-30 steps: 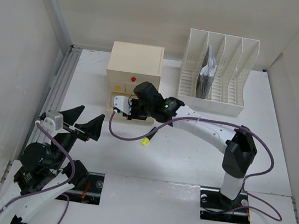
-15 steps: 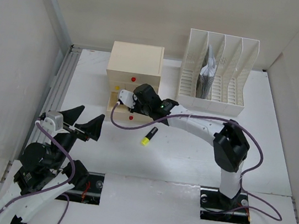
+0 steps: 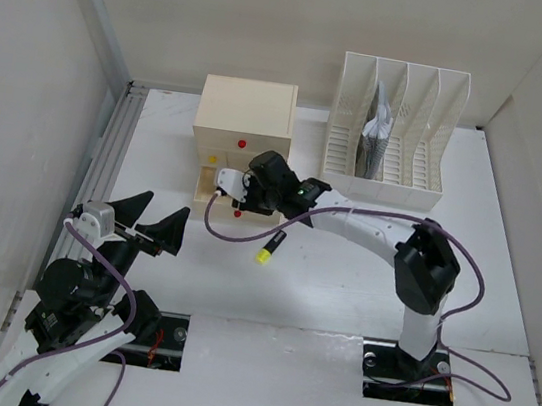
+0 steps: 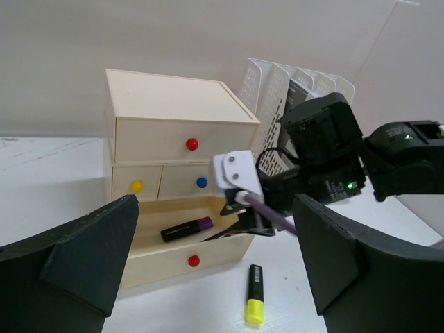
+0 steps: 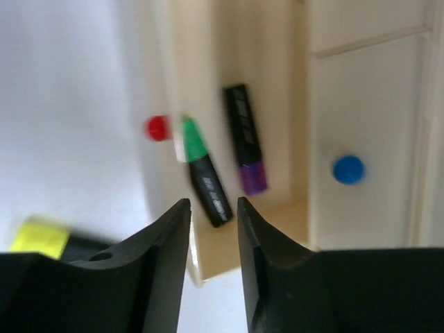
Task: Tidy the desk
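Observation:
The white desk (image 3: 342,274) carries a beige drawer box (image 3: 247,109) with its bottom drawer (image 4: 170,253) pulled open. My right gripper (image 3: 235,190) hovers over this drawer, open and empty; it also shows in the right wrist view (image 5: 212,208). Below it a blurred green-capped marker (image 5: 203,173) lies in the drawer, its cap at the front wall, beside a purple-capped marker (image 5: 246,142). A yellow-capped marker (image 3: 270,247) lies on the desk just in front of the drawer. My left gripper (image 3: 152,222) is open and empty at the near left, facing the drawer.
A white slotted file rack (image 3: 392,129) with papers in one slot stands at the back right, next to the drawer box. A grey metal rail (image 3: 105,160) runs along the left edge. White walls surround the desk. The right arm's purple cable (image 3: 236,239) loops over the desk.
My right gripper stayed over the open drawer and moved slightly to the right. The left arm and the yellow marker have not moved.

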